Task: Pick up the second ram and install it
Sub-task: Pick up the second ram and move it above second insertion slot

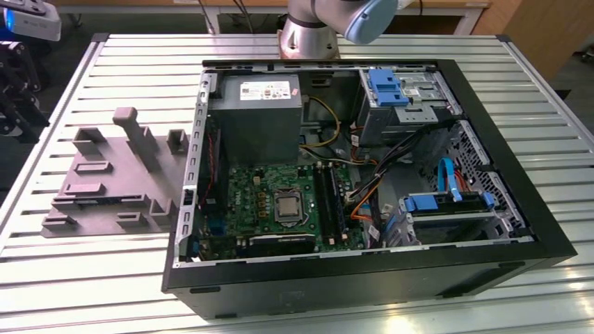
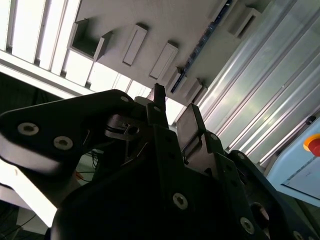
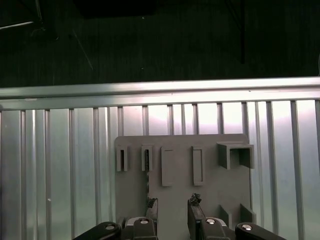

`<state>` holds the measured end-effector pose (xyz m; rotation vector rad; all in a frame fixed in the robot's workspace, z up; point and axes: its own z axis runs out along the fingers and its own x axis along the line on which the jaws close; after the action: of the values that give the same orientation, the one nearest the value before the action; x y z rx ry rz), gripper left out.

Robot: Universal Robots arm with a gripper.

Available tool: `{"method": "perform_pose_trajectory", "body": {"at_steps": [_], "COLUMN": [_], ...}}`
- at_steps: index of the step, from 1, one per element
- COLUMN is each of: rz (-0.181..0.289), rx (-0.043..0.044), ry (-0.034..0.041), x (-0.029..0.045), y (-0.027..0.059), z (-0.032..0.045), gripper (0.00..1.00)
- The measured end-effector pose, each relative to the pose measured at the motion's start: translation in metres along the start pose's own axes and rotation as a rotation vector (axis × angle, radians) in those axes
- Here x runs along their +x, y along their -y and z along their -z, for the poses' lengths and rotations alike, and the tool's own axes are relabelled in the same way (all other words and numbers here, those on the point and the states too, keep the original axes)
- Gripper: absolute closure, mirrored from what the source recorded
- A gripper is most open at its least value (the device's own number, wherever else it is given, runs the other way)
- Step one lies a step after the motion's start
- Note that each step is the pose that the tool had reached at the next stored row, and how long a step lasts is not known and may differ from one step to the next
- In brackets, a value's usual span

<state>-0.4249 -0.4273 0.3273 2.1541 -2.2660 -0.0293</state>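
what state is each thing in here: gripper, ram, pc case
gripper: open, holding nothing
second ram: standing on edge in the gray fixture, not gripped
computer case: lying flat on the table, side open, inside exposed

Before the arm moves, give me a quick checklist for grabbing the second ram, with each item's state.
1. Gripper open and empty: ok.
2. Second ram standing on edge in the grey holder: ok.
3. Gripper centred over the ram: not ok, the stick sits beside one fingertip, outside the gap.
4. Computer case open, memory slots uncovered: ok.
5. A free slot for it: cannot tell.
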Motion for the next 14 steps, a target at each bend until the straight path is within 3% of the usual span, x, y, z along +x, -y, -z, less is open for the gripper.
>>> {"method": "perform_pose_trajectory", "body": {"at_steps": [10, 11, 14], "rz": [0.0, 0.0, 0.0], "rx": [-0.0001, 0.0061, 0.0074], "ry": [-0.0007, -0.0004, -0.0004], "x": [0.001, 0.0042, 0.0053], "y": [0.0003, 0.0007, 0.0007], "z": [-0.0134, -0.0202, -0.0224], "gripper": [0.63, 0.63, 0.63]}}
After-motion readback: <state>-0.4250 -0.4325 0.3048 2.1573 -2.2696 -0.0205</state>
